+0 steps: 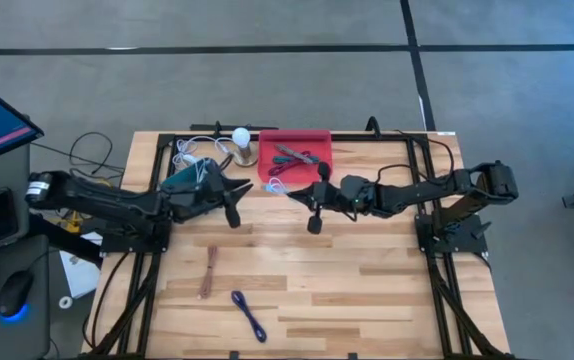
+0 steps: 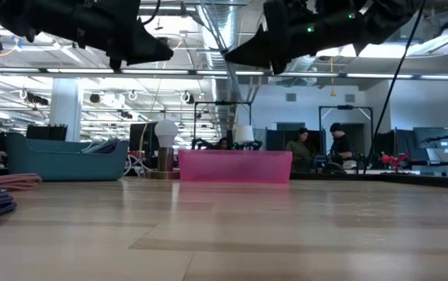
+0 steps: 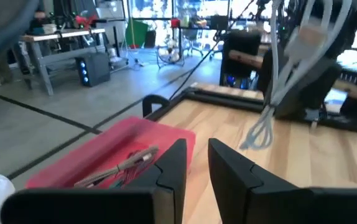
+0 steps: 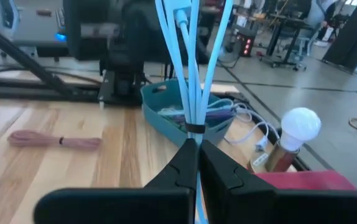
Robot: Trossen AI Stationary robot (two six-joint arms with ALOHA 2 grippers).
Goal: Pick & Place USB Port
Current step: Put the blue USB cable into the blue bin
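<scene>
Right jaws [image 4: 197, 163] pinch a light-blue cable [image 4: 191, 74]; left jaws [image 3: 196, 163] gape empty above the wooden table [image 1: 367, 290].

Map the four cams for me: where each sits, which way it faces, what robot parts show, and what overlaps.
High: above the table, facing straight down; both arms, red tray, teal bin.
Low: at tabletop height, facing level into the room; both arms overhead, red tray ahead.
Left wrist: on the left arm, facing past its parted fingers to the red tray and the right arm's cable.
Right wrist: on the right arm, facing past shut fingers pinching the cable, teal bin beyond.
Shared: both wrist views show the cable.
</scene>
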